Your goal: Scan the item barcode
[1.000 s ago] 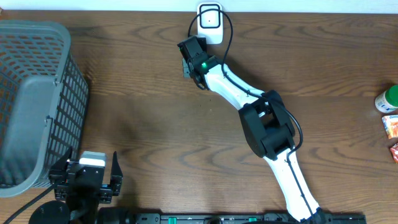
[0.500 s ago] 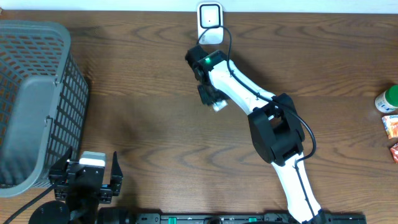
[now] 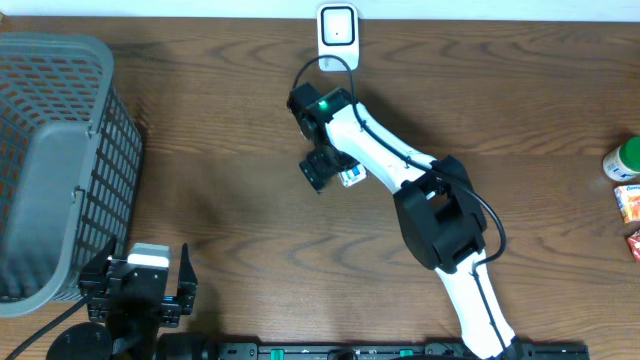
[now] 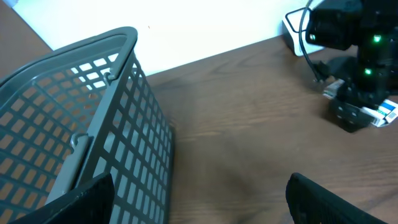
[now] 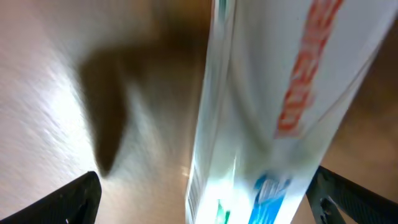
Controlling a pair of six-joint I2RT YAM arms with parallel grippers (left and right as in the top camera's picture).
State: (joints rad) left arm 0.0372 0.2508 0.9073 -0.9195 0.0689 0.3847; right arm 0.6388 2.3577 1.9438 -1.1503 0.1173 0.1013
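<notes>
A narrow white box [image 3: 351, 176], orange-red lettering along its side and blue and green print at one end, is near the middle of the worktop [image 3: 230, 150]; the white scanner [image 3: 337, 26] sits at the far edge, apart from it

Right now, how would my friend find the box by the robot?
On the brown wooden table, follow the white right arm to its black jaws. The small white cardboard box there has blue and orange print; the orange packets sit at the far right edge.
</notes>
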